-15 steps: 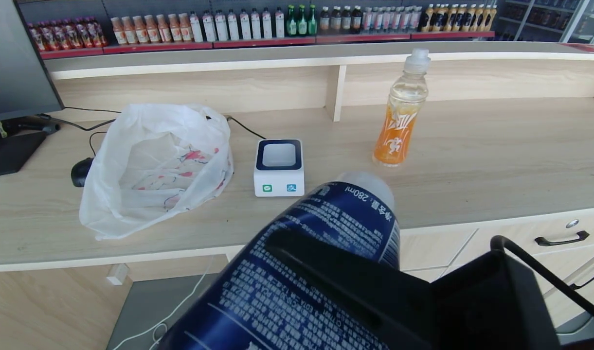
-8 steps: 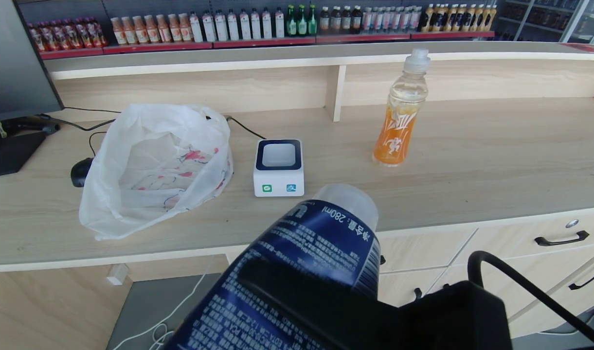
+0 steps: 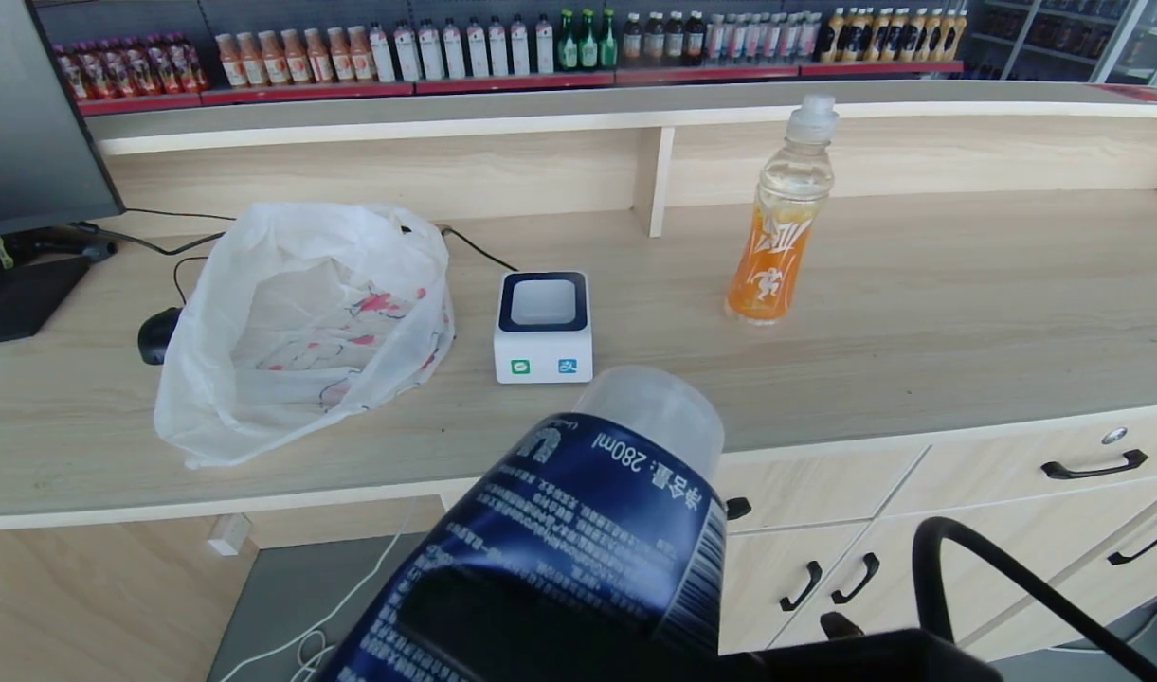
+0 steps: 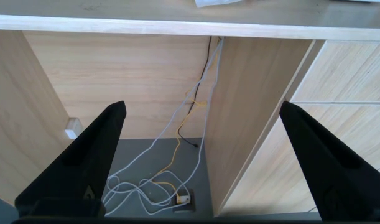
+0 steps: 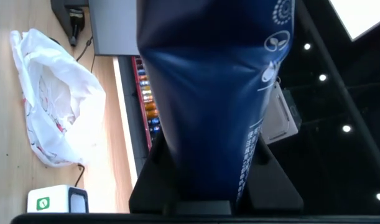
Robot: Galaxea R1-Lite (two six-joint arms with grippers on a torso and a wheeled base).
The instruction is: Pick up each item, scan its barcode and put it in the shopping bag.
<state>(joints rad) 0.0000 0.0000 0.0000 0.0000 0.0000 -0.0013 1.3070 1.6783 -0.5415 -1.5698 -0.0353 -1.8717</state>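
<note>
**Blue bottle held up, scan step in hand**

The left gripper hangs low in front of the counter's open underside, its fingers wide apart with nothing between them. On the light wooden counter the crumpled white plastic shopping bag sits at the left with its mouth open. Just beside it on the right is the small white scanner box with a dark-framed window, window facing up. The dark blue printed bottle with a clear cap is off the counter, tilted, with its cap pointing toward the scanner. It is held in front of the counter edge by the right gripper, whose fingers are clamped on its body. A barcode shows on the bottle's right flank. The tall orange drink bottle with a white cap stands upright, well right of the scanner, untouched.

Likely step: bringing the blue bottle to the scanner. The next move calls for carrying it forward over the window and rolling it so the barcode faces down. After that it goes into the bag.
</note>
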